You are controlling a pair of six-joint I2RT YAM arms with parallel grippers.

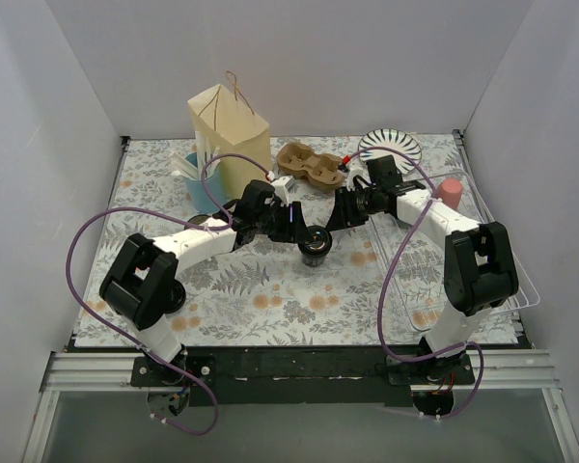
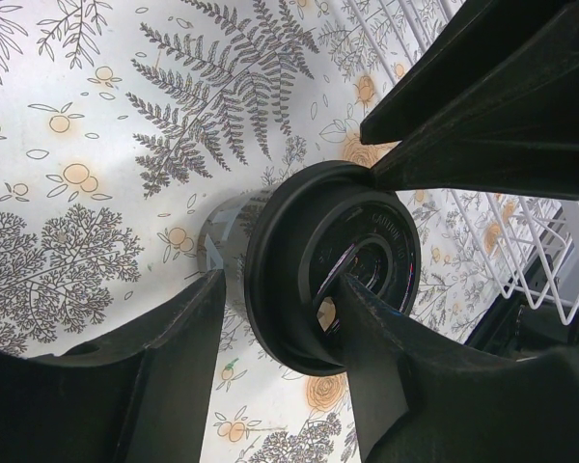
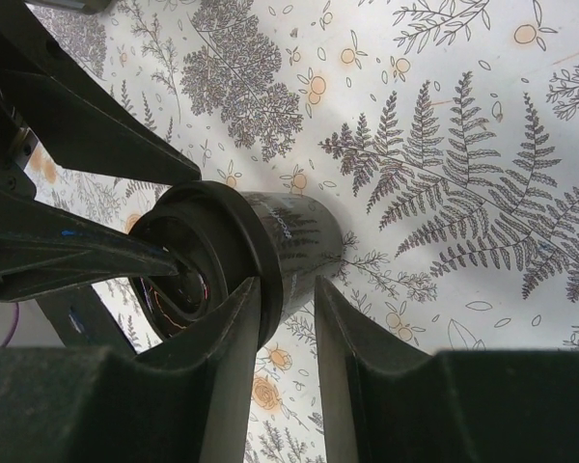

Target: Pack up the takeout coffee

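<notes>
**Coffee lidded, bagging still to come**

The takeout coffee [image 1: 316, 243] is sitting mid-table wearing its lid [image 2: 314, 265], well apart from the paper bag [image 1: 230, 130]. The left gripper [image 1: 300, 231] and right gripper [image 3: 286, 289] are crowding the rim with jaws part-spread; whether either is gripping cannot be told.

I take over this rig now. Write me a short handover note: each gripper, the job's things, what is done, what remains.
Left gripper: fingers straddle the top edge of the small dark disposable coffee cup; hold unclear.
Right gripper: fingers beside that cup's wall; hold unclear.
Cup: upright, middle of the floral-print table, outside the tall tan paper bag at back left.
Done: nothing visibly packed.
Left to do: put the cup into the bag.
</notes>
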